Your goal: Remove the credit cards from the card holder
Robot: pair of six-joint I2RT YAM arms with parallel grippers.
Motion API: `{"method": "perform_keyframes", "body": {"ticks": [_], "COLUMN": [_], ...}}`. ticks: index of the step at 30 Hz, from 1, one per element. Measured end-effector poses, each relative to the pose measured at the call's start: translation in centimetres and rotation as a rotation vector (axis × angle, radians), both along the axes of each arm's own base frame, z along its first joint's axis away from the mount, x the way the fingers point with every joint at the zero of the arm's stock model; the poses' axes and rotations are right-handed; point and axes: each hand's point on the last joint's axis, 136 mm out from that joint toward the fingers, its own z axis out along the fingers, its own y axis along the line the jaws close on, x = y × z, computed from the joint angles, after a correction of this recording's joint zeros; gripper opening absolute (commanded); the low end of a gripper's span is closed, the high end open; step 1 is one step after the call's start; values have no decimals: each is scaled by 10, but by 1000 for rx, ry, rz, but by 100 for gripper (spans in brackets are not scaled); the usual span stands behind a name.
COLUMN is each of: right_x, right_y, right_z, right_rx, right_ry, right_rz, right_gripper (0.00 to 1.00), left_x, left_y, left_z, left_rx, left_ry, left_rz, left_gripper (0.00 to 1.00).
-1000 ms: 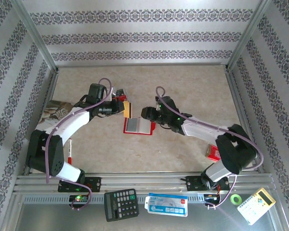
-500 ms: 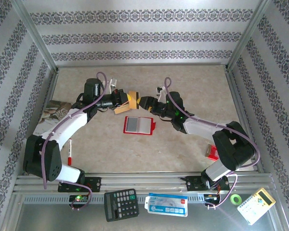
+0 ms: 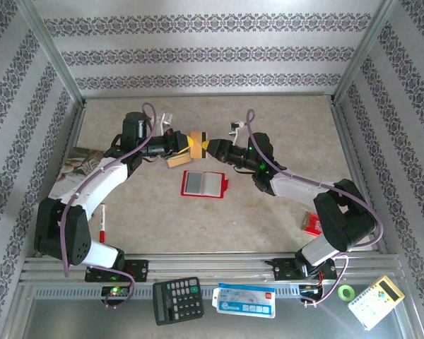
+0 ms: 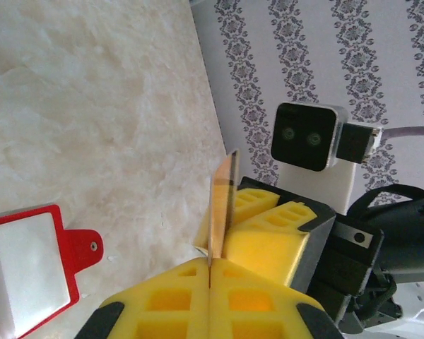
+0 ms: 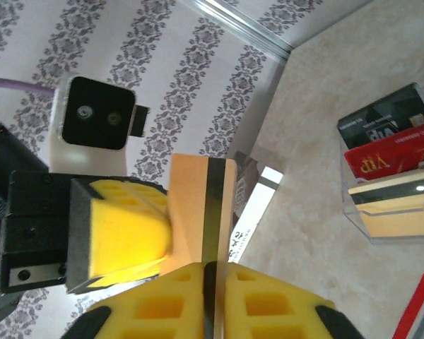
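- Both ends of one tan card (image 3: pixel 200 137) are pinched: my left gripper (image 4: pixel 210 272) is clamped on one, my right gripper (image 5: pixel 210 272) on the other.
- It hangs edge-up above the table (image 3: pixel 283 127).
- Just nearer my bases, the red holder (image 3: pixel 201 183) lies open and flat.
- Black, red and tan cards (image 5: pixel 389 152) sit in a clear stand (image 5: pixel 353 208).

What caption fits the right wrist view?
Left end effector and right end effector both pinch one tan, dark-striped card; a clear stand holding three more cards sits on the table.
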Motion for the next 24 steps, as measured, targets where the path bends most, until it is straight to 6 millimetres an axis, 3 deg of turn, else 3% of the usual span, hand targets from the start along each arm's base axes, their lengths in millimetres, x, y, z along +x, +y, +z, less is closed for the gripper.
{"method": "perform_keyframes", "body": {"ticks": [7, 12, 18, 24], "right_x": [1, 7, 12, 12], "right_y": [-1, -4, -6, -5], "right_z": [20, 23, 26, 28], "right_rx": [63, 101, 141, 166], "right_ry": [9, 56, 102, 135], "right_rz": [-15, -57, -88, -92], "right_gripper": [0, 0, 0, 0], "left_x": [2, -1, -3, -3], "left_y": [13, 18, 11, 0], "left_z": [16, 23, 10, 17], "left_rx": [-19, -105, -159, -199], "left_ry": [-5, -2, 48, 34], "left_rz": [126, 192, 202, 178], "left_gripper": [33, 46, 51, 44]}}
